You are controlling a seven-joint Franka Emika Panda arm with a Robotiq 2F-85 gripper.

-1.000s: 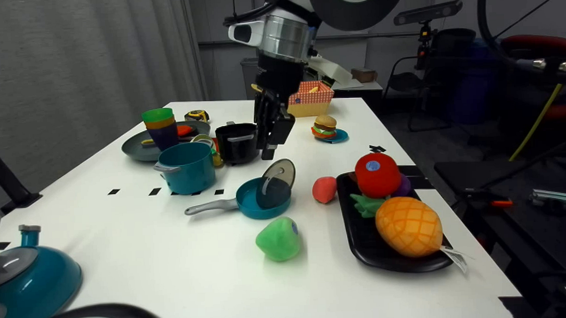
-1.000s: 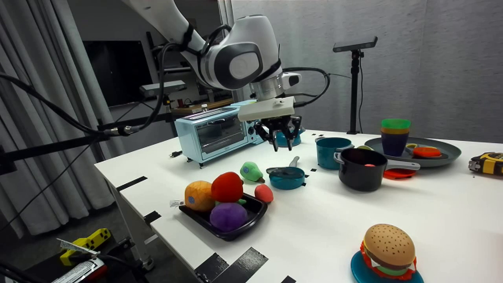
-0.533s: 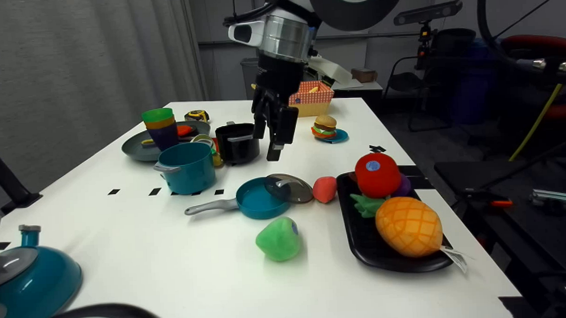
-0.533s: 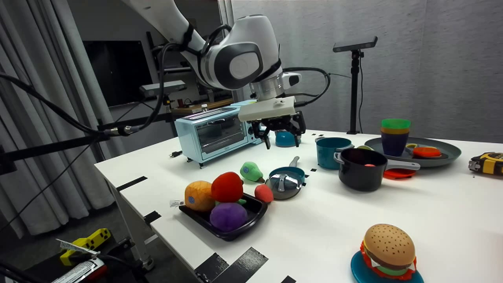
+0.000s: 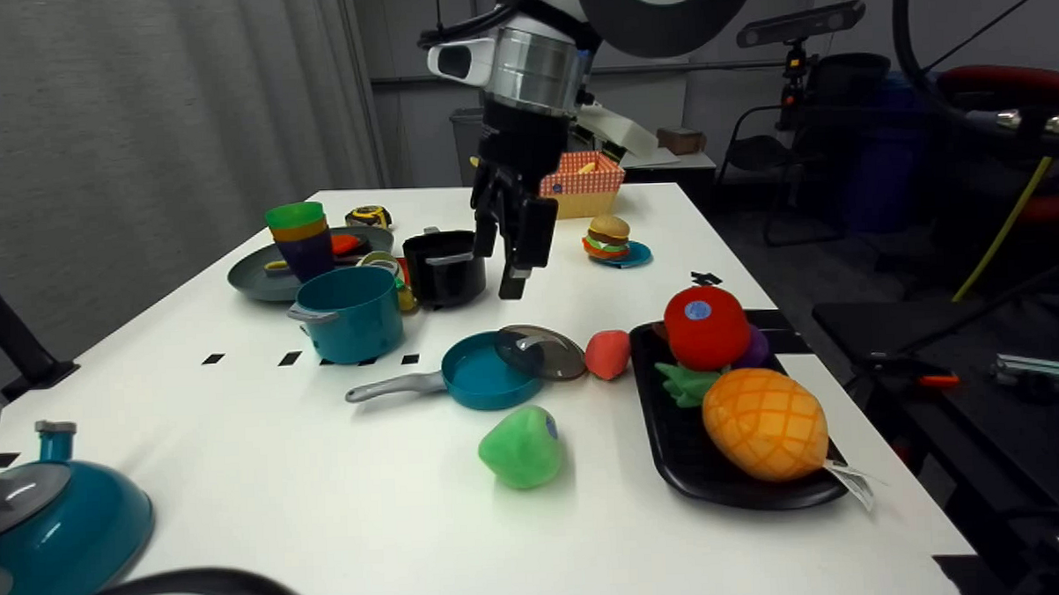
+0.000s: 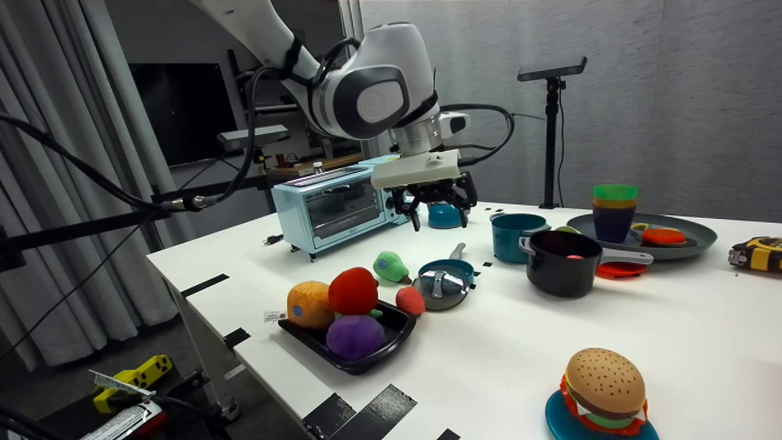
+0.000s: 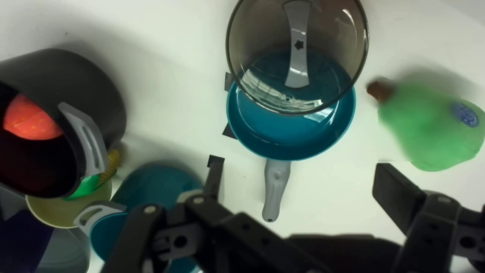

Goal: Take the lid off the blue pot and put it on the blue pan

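This looks like a robotics lab: a Panda arm [image 6: 391, 55] over a white desk [image 6: 507, 354] marked with black tape [image 6: 374, 414], a bar-shaped camera [image 6: 551, 69] on a far post [image 6: 551, 140], grey curtains [image 6: 61, 79] at the left.

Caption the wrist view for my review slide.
Tinted lid lying off-centre over the blue pan, jutting past one side; jaws open.

I see the lid [image 7: 298, 49] partly over the frying pan [image 7: 288, 131]; my wrist view puts saucepan [image 7: 94, 91] left, toy pear [image 7: 435, 127] right.
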